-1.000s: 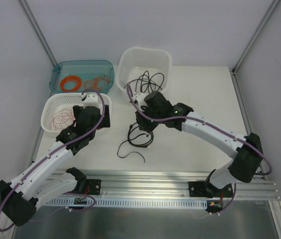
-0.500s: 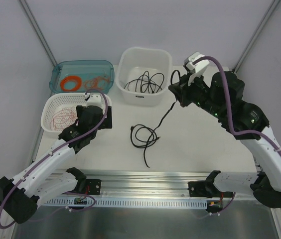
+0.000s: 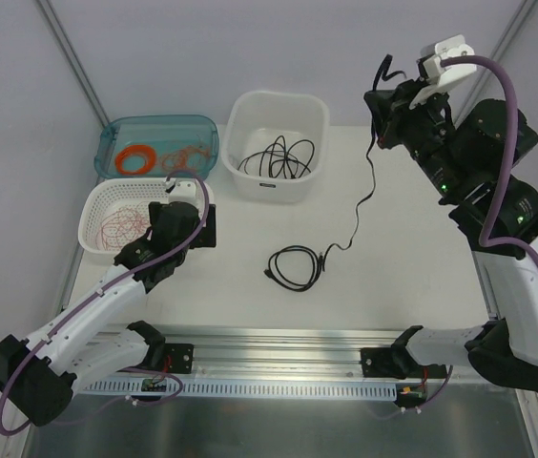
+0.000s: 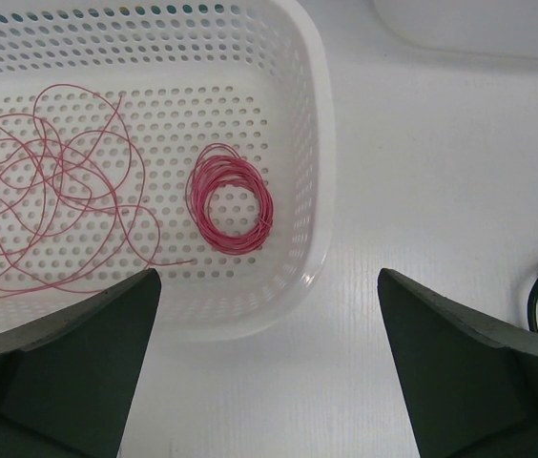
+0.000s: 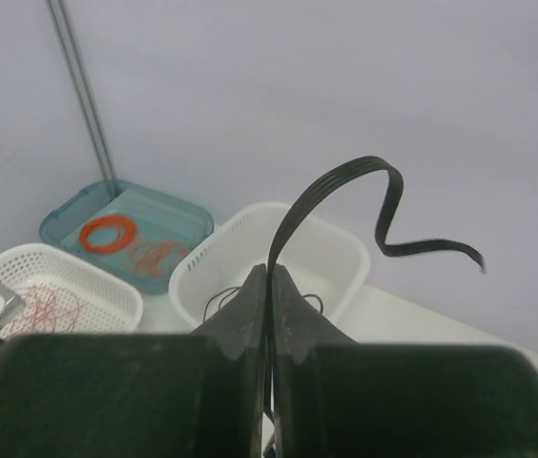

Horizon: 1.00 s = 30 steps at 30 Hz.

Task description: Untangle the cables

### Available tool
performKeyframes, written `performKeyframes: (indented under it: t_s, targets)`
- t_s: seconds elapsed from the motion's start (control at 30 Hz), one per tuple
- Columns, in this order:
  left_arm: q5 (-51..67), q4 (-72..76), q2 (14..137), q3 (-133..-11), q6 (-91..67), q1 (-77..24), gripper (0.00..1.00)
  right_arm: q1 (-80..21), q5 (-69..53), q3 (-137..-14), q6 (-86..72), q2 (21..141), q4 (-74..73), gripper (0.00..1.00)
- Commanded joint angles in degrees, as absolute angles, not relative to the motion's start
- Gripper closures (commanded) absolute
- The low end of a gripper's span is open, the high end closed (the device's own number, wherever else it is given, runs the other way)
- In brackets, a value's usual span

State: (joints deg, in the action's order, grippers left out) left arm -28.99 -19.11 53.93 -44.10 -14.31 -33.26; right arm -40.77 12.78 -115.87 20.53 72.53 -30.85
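At the far left, a translucent teal plastic tray point(image 3: 114, 134) holds a neat orange ring point(image 3: 135, 157) and some looser orange wire. Just in front of it stands a white perforated plastic basket point(image 3: 94, 212). Only the left wrist view shows its contents clearly: thin red wire in loose loops point(image 4: 50, 196) and, apart from it, a small tightly wound pink-red ring point(image 4: 231, 198). The left gripper point(image 4: 264, 286) hovers over the basket's right rim with its fingers spread wide and nothing between them.

In the middle, a white solid plastic tub point(image 3: 279, 105) holds a tangle of black cables point(image 3: 279, 157).

One more black cable point(image 3: 360, 205) lies coiled on the white table point(image 3: 403, 277) in front of the tub, and another rises from it to the right gripper point(image 3: 381, 95), raised high at the right. The coil shows whole only from above. The right wrist view shows the fingers pressed together, pinching the rising cable, and its flat, ribbed free end point(image 5: 345, 176) curling above them.
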Motion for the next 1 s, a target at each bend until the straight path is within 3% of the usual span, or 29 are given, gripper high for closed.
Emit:
performKeyframes:
  t_s: [0.0,0.3,0.57,0.77,0.97]
  targets:
    - [-28.83,-17.93,53.79,-44.74,-13.71,-32.52,0.01,-39.55,16.6,-117.43,23.47,72.6,-24.26,0.99]
    - [-27.6,-17.93,54.67,-45.18,-13.62,-32.61,0.01,-33.76,21.79,-98.55,19.35,67.07,-22.76,0.99]
    - [-26.9,-17.93,55.19,-45.26,-13.62,-32.61,0.01,-25.05,18.9,-65.85,7.48,65.03,-22.24,0.96]
    - [-26.72,-17.84,55.46,-45.35,-13.54,-32.52,0.01,-21.62,14.41,-56.44,0.53,75.04,-24.26,0.92]
    - [-26.81,-17.93,55.28,-45.26,-13.45,-32.52,0.01,-19.52,14.68,-56.95,-3.07,86.38,-24.61,0.87]
